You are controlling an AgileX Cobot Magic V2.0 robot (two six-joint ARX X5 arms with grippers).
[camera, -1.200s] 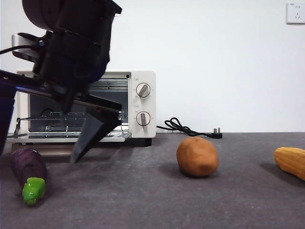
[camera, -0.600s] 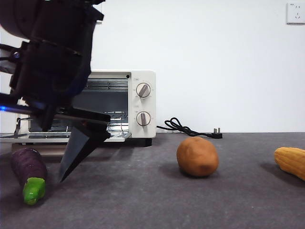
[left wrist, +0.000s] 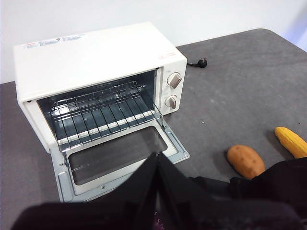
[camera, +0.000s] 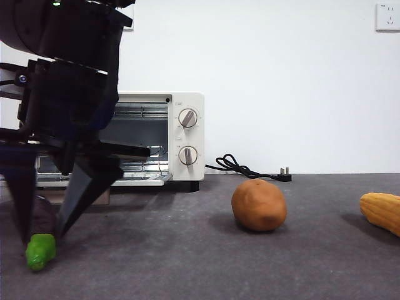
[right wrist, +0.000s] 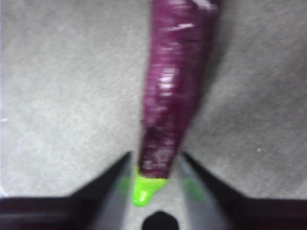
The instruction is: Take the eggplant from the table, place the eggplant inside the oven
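Note:
The eggplant (camera: pixel 44 219) lies on the table (camera: pixel 187 269) at the far left, its green cap (camera: pixel 40 252) toward the camera. My right gripper (camera: pixel 40 236) stands over it, closing, one jaw on each side of its stem end. Up close in the right wrist view, the purple eggplant (right wrist: pixel 177 86) runs between the two jaws of that gripper (right wrist: pixel 156 154). Behind it the oven (camera: pixel 184 131) stands with its door (left wrist: pixel 115 153) folded down and the wire rack showing. High above the oven (left wrist: pixel 96 48), my left gripper (left wrist: pixel 156 159) is shut and holds nothing.
An orange-brown potato (camera: pixel 259 205) sits mid-table and a yellow corn cob (camera: pixel 381 211) at the right edge. The oven's black power cord (camera: pixel 237 166) lies behind the potato, along the wall.
My right gripper has moved left and down from in front of the oven. Its jaws now straddle the eggplant, which has shifted slightly to the left.

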